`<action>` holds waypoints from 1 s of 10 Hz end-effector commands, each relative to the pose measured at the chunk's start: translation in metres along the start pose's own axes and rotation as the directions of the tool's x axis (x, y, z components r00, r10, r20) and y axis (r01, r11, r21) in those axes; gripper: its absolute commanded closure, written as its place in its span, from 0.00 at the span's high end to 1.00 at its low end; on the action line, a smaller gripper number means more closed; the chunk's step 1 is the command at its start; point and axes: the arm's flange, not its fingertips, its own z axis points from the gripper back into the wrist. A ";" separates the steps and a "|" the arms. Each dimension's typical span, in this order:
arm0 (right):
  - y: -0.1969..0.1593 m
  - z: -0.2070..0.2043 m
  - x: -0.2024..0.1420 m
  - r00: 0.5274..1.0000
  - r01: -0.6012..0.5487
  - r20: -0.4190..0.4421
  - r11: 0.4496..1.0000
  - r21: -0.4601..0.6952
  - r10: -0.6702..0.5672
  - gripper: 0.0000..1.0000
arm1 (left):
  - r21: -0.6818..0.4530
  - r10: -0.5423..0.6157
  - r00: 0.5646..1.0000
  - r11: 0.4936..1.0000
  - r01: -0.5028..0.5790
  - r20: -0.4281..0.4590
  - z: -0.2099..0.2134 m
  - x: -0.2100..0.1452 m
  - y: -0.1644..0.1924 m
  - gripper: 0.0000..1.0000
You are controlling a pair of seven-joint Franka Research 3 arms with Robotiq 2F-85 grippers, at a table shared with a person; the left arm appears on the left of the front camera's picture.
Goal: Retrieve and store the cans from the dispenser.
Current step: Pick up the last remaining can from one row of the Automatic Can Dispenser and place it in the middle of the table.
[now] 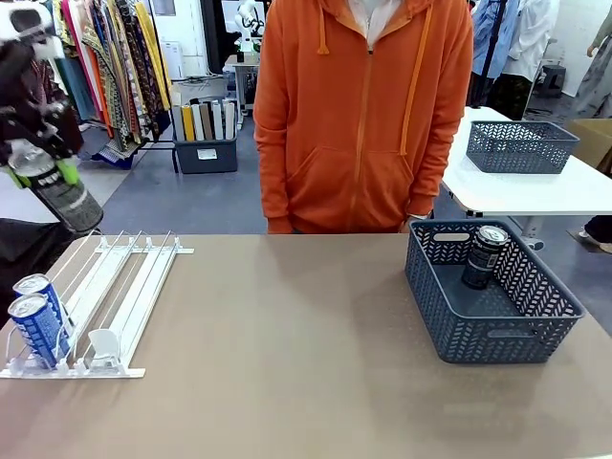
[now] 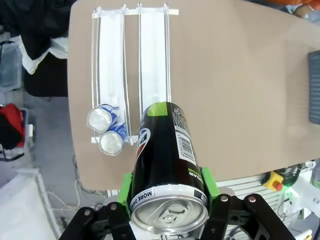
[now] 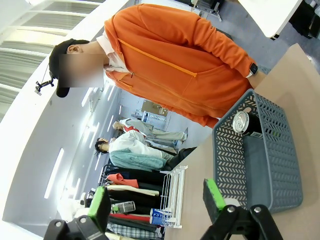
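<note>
From the front, the left arm hangs high over the far left corner of the table [image 1: 287,363], partly cut off by the picture's edge. The left gripper [image 1: 42,175] is clamped on a black can [image 1: 69,203], which tilts in the air with its base toward the dispenser [image 1: 134,287]. Two blue cans [image 1: 38,320] sit at the near end of the rack's left rails, one just behind the other. A second black can [image 1: 485,256] stands upright in the mesh basket [image 1: 497,335] at the right. The left wrist view looks down along the held black can [image 2: 167,160], silver top nearest, with green pads [image 2: 126,191] pressed on both sides. It hides the near end of the dispenser [image 2: 150,60], and the blue cans [image 2: 106,130] lie beside it. In the rolled right wrist view, the right gripper [image 3: 157,200] stands spread wide with nothing between its fingers. The basket [image 3: 260,170], its can [image 3: 242,121] and the small, hard-to-read dispenser [image 3: 175,192] lie beyond.
</note>
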 end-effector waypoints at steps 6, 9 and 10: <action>0.003 -0.003 0.004 1.000 -0.015 0.020 1.000 0.023 0.015 1.00 | -0.051 -0.066 0.995 0.997 0.062 -0.079 -0.021 0.010 -0.023 0.00; 0.003 -0.003 0.004 1.000 -0.015 0.020 1.000 0.023 0.015 1.00 | -0.018 -0.206 0.974 0.979 0.205 -0.091 -0.067 0.055 -0.148 0.00; 0.003 -0.003 0.004 1.000 -0.015 0.020 1.000 0.023 0.015 1.00 | 0.009 -0.260 0.959 0.965 0.262 -0.116 -0.092 0.063 -0.191 0.00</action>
